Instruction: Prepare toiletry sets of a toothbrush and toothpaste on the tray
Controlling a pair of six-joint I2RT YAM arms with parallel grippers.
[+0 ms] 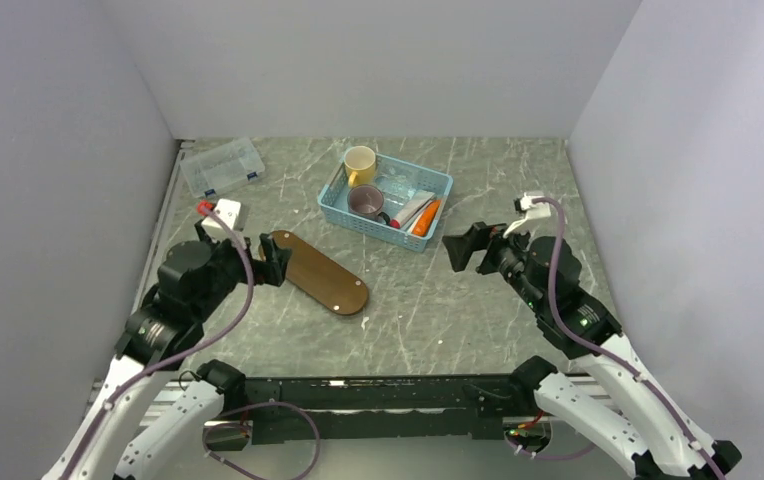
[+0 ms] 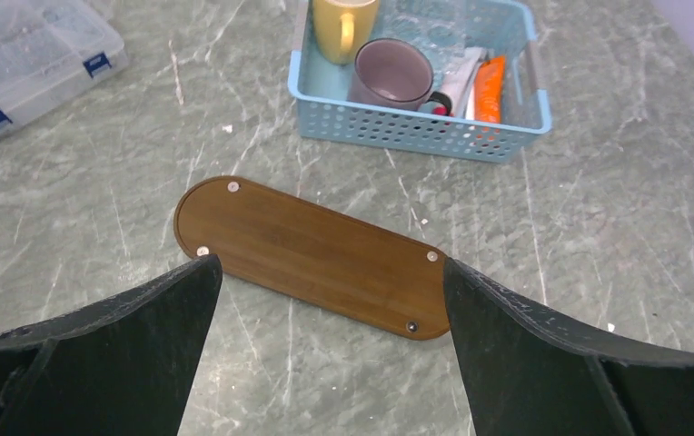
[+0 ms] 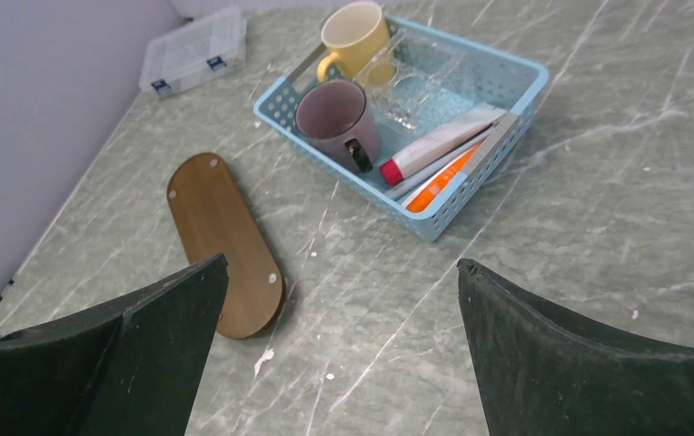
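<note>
Evidently at the opening step: fetching. At left, hangs high above tray (image 2: 271, 227) with left gripper (image 2: 331, 262) spread wide, gripping nothing; nothing on tray yet. Further right, near tray but not touching, finds basket (image 2: 416, 136) holding two mugs (image 2: 393, 73), toothpaste (image 3: 443, 143) and a thin pale stick, likely toothbrush (image 3: 427, 171), beside an orange tube (image 3: 441, 182). At right, waits near basket with right gripper (image 3: 341, 263) equally wide and empty. Calls next for reaching into basket's right end, pinching toothbrush free of the tubes, carrying across to tray.
</note>
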